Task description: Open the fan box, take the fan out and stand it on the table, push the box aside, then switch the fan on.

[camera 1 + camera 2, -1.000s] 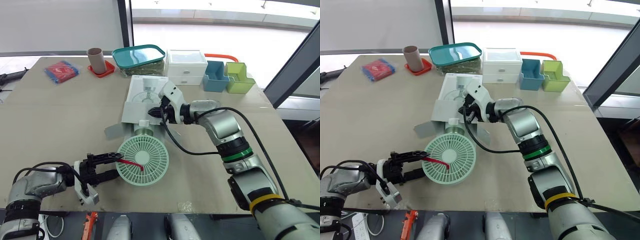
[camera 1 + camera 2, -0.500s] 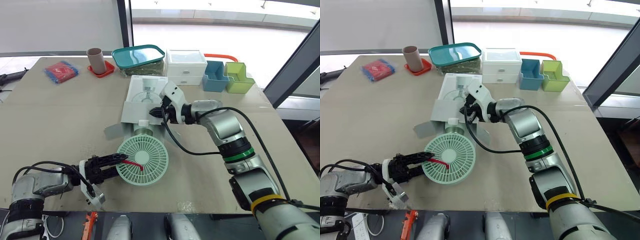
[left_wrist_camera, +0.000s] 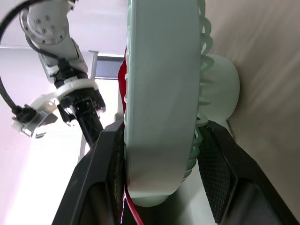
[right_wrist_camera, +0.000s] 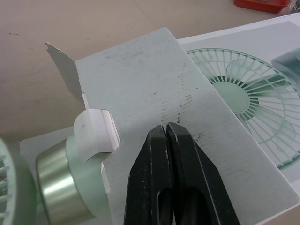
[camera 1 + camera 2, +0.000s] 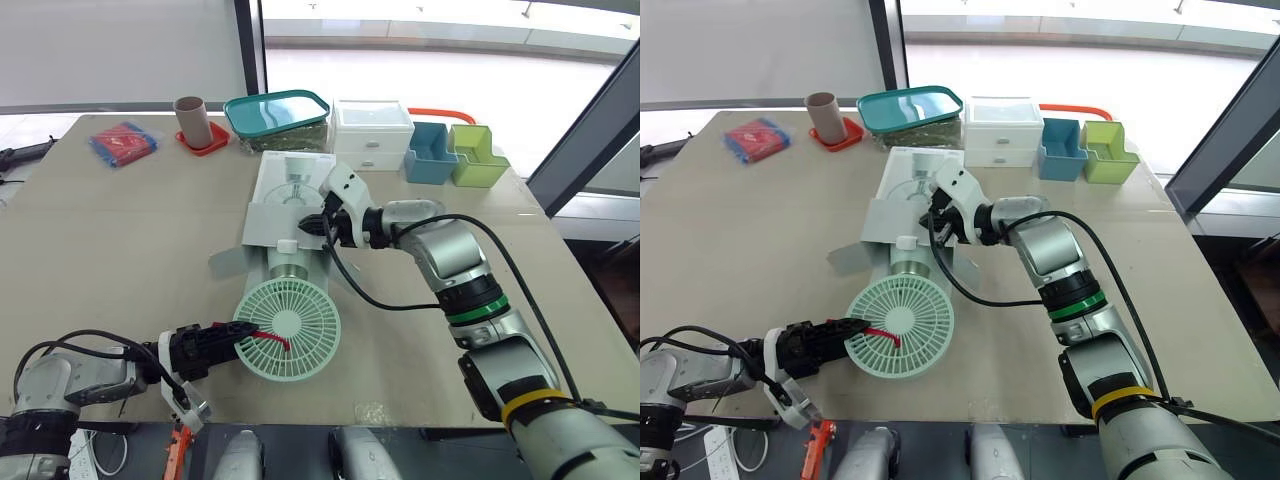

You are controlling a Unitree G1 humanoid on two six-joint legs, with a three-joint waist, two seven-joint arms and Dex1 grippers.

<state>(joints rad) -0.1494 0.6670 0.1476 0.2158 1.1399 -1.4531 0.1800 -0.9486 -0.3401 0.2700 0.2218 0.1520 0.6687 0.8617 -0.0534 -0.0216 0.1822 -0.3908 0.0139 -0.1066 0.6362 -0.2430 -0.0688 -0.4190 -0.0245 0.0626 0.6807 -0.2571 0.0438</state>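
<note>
The right hand [image 4: 167, 133] has its two black fingers [image 4: 152, 159] pressed flat together, no gap between them, with the tips against the white cardboard flap [image 4: 154, 89] of the fan box [image 4: 281, 154]. Beyond the flap, the box face carries a printed picture of a mint-green fan. Beside the fingers lies the fan [image 4: 70, 187] itself: a shiny metal ring and a pale green body, next to a white tab [image 4: 96, 131] on the flap's edge. A smaller flap [image 4: 63, 63] stands out over the tan table [image 4: 70, 23].
</note>
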